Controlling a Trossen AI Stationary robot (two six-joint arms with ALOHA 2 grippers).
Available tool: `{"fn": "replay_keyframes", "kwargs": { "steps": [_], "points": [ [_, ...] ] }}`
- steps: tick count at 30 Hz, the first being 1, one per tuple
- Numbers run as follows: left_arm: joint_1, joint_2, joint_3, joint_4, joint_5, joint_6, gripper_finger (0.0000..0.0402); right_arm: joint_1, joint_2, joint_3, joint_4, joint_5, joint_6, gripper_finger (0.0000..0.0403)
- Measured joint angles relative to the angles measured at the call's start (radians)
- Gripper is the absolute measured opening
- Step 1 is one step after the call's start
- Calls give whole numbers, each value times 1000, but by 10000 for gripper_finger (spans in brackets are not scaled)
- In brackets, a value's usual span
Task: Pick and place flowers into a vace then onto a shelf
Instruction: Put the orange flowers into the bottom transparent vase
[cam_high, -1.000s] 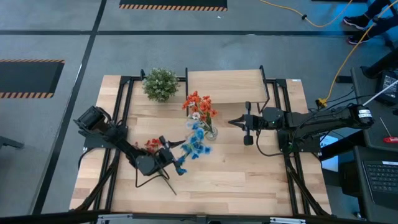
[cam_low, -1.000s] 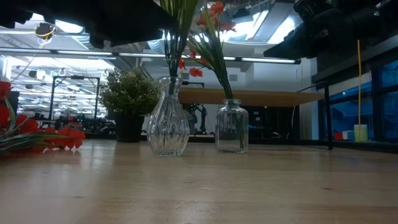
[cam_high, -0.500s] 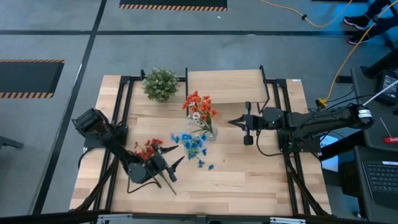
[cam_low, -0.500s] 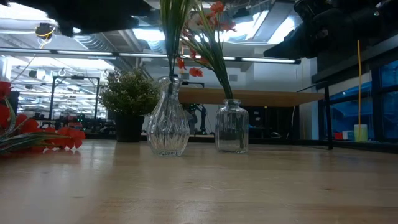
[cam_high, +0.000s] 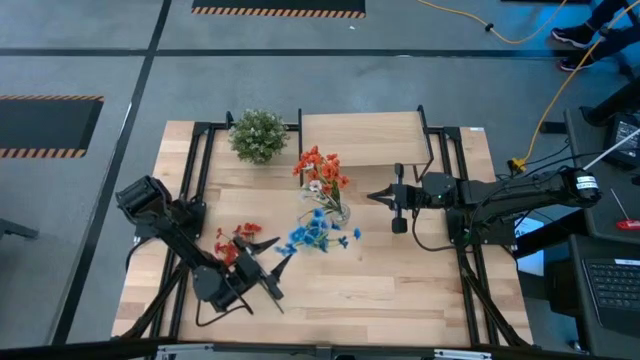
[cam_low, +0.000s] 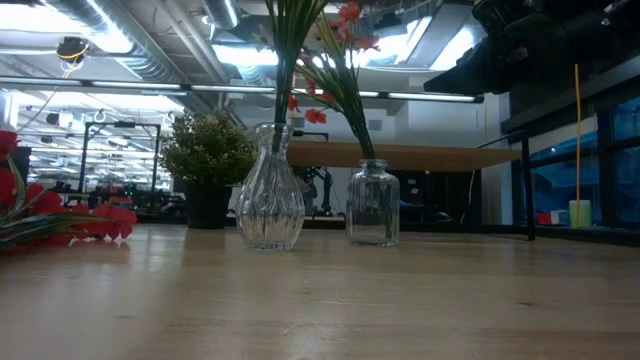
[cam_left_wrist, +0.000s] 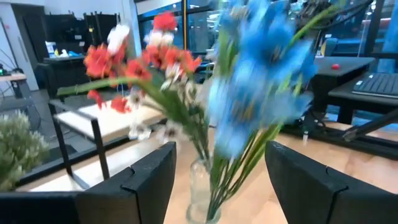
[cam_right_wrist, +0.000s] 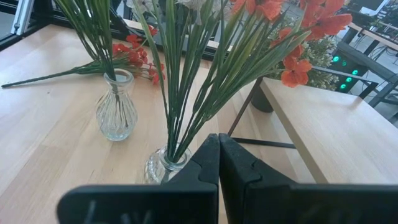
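Note:
The blue spray (cam_high: 320, 235) stands with its stems in a curvy glass vase (cam_low: 270, 205). Next to it, a glass jar (cam_low: 372, 205) holds a red-orange spray (cam_high: 320, 165) and a pale one. A second red-orange spray (cam_high: 235, 241) lies flat on the tabletop, left of the vases. My left gripper (cam_high: 278, 252) is open, just near-left of the blue spray and touching nothing; its wrist view looks past both fingers at the blurred blue blooms (cam_left_wrist: 261, 74). My right gripper (cam_high: 372, 196) is shut and hovers right of the jar. The shelf (cam_high: 360, 138) stands at the far edge.
A bushy potted plant (cam_high: 258, 135) sits at the far left beside the shelf. Black frame rails (cam_high: 190, 200) run along both table sides. Bare tabletop (cam_high: 400, 285) lies near and right of the vases. Cables and a laptop lie beyond the right edge.
My left gripper has drawn back from the blue spray toward the table's near-left corner, and its arm has left the top of the low view. The blue spray stays in the curvy vase; its head has swung and its stems have shifted in the neck.

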Motion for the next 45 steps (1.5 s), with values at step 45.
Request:
{"fn": "replay_keyframes", "kwargs": {
  "steps": [45],
  "points": [
    [59, 0, 145, -882, 622, -884, 239, 0, 0, 0, -23, 0, 0, 4]
  ]
}}
